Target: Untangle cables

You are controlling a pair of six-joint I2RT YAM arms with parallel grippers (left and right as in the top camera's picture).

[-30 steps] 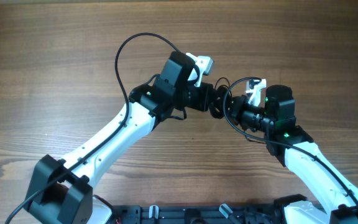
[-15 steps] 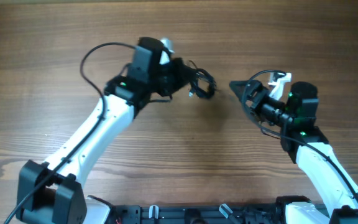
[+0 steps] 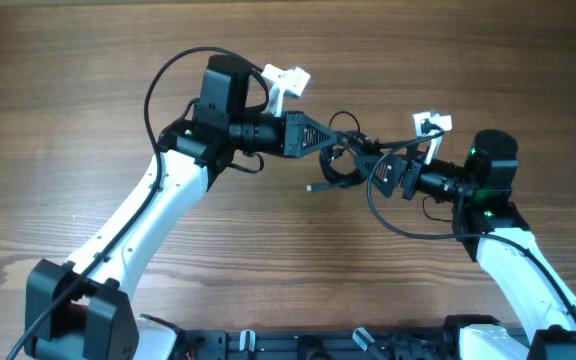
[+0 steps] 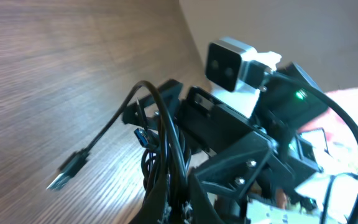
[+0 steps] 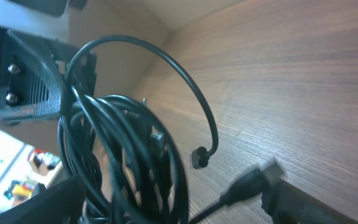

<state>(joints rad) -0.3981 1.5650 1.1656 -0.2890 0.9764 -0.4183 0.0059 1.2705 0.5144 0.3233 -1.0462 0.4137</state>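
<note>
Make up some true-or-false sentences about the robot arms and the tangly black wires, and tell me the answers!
1. The left gripper is shut on the cables. True.
2. The cables lie in one straight line on the table. False: they are bunched in tangled loops at the left gripper.
3. The right gripper is open. True.
4. The table is white plastic. False: it is brown wood.
5. A plug dangles loose from the bunch of cables. True.
</note>
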